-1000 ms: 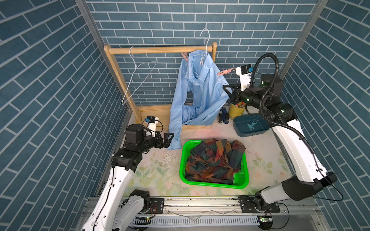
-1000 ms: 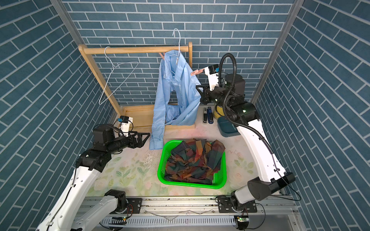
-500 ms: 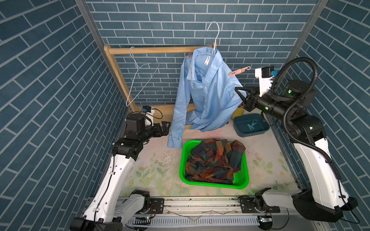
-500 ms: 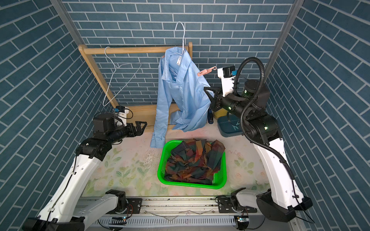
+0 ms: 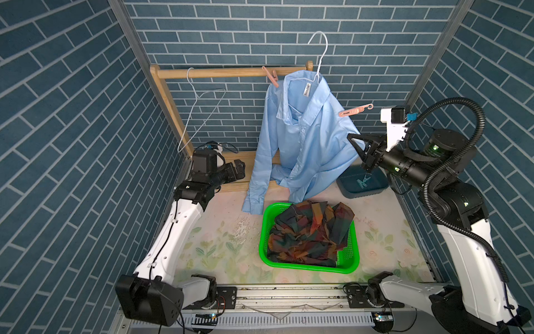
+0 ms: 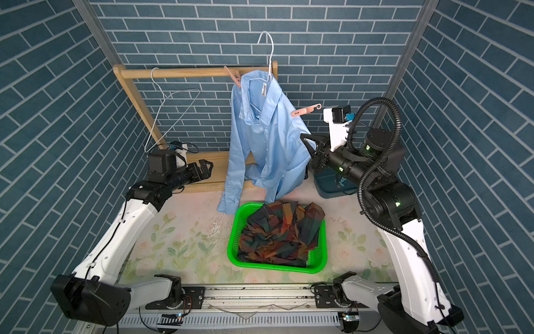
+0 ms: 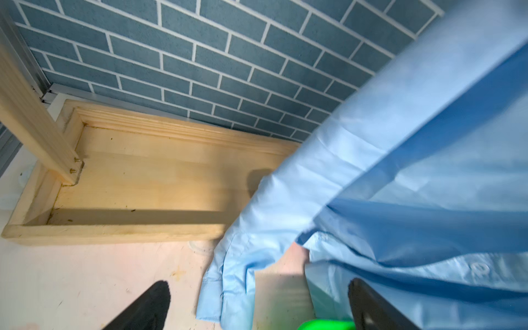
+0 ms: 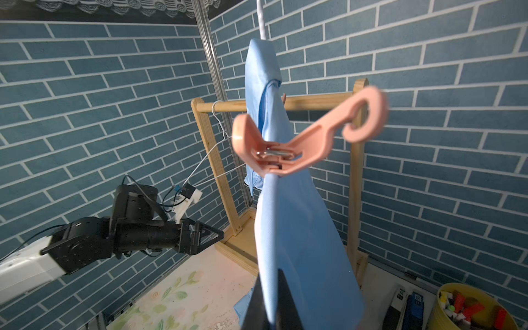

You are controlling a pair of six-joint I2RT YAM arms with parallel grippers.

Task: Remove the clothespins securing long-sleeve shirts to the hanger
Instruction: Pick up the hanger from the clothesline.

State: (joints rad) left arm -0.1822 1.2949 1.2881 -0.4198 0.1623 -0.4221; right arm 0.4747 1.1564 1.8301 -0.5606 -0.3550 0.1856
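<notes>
A pale blue collared long-sleeve shirt hangs mid-frame on a white wire hanger, a salmon pink plastic clothespin clipped at its right edge above the right gripper, which pinches the fabric, while the left gripper gapes empty at left.

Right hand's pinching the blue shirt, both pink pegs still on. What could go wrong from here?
1. The right hand is shut on the blue shirt, not a peg; more pull may drag the white hanger farther from the rod.
2. The near pink clothespin looks blurred, perhaps swinging, so a grab could miss.
3. The open left hand could snag the hanging sleeve.
</notes>
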